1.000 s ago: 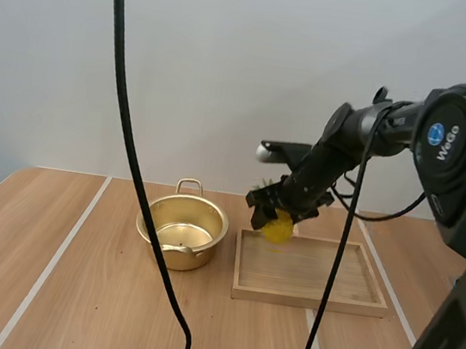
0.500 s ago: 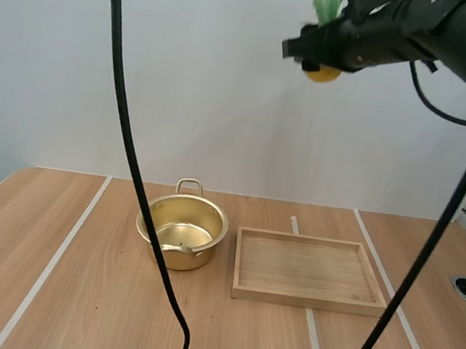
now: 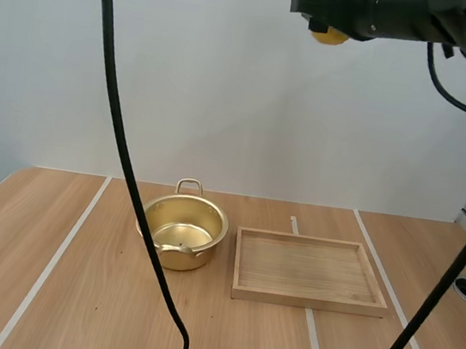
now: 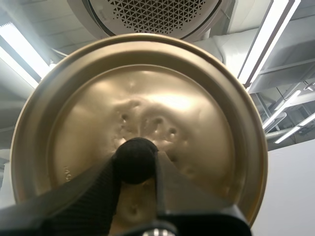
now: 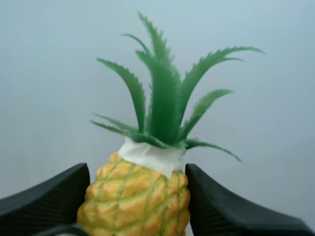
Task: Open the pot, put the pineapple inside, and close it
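While the right gripper point(image 5: 137, 209) was clenched on the yellow body of the pineapple point(image 5: 140, 187), one finger on each side and the green leaves free above them, it hung high over the table point(image 3: 69, 290), well apart from the open pot point(image 3: 182, 230) and the wooden tray point(image 3: 306, 299) beside it. The left gripper point(image 4: 135, 164) was pinched on the black knob point(image 4: 134, 156) of the lid point(image 4: 197, 123), so the pot had no cover. I judged the pineapple to be a light, stiff toy with a bumpy skin that gives some friction. The leaves looked thin and bendable, so the body was the better place to hold. The lid seemed thin, smooth metal, and the knob was its only safe hold.
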Controlling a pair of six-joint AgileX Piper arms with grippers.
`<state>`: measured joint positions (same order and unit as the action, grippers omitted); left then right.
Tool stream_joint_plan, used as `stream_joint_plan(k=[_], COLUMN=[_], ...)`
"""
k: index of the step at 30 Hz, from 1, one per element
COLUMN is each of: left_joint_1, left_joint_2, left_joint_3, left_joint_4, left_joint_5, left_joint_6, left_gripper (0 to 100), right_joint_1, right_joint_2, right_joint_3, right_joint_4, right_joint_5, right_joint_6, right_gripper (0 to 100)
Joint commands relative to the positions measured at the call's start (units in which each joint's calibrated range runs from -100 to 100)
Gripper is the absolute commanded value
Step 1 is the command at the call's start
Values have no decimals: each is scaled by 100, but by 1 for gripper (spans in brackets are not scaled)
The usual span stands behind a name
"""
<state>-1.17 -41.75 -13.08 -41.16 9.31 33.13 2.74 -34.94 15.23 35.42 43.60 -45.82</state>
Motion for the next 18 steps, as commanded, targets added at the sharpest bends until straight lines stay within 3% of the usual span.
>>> stream_joint_plan(k=[1,10,13,18], left_joint_1=[-7,-7,-7,-7], left_joint_2=[-113,-286,-331,-358], left_joint_3=[-26,-26,-26,-26], left_joint_4=[-13,434,585,583], left_joint_5=[-110,-44,-22,34], left_joint_6=[10,10,10,10], left_gripper=[0,0,0,0], right_joint_1=[167,731,760,761], right_joint_2=[440,2212,2642,3315], right_joint_3=[-22,-22,-22,-22], right_joint_4=[369,81,-235,-363], right_joint_5=[944,3710,4553,4994], right_joint_6=[-624,-1594,-1873,-2067], right_gripper=[0,0,0,0])
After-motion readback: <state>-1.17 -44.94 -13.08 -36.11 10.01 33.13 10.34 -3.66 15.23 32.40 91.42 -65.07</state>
